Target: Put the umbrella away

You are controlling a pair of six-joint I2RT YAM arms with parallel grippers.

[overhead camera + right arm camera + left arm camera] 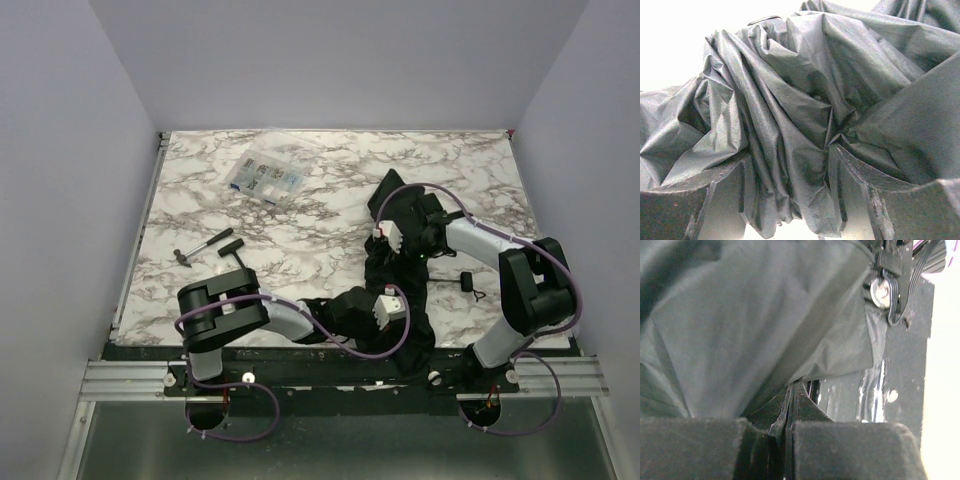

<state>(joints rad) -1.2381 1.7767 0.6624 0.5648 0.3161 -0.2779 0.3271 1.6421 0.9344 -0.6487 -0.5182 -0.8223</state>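
The umbrella (398, 285) lies as a crumpled dark grey-green heap of fabric right of the table's middle, reaching down to the front edge. Its small black handle with loop (468, 283) lies to the right. My left gripper (408, 322) is at the near end of the heap. In the left wrist view it (789, 426) is shut, with a thin fold of the umbrella (755, 325) pinched between its pads. My right gripper (386, 258) presses into the far end; its (787, 167) fingers hold a bunch of umbrella (790, 105) folds that touches both.
A clear compartment box (264, 177) sits at the back left. A small black-handled tool (208, 247) lies at the left. A flat black piece (385, 190) rests behind the right gripper. The black front rail (900, 365) runs under the left gripper. Grey walls enclose the table.
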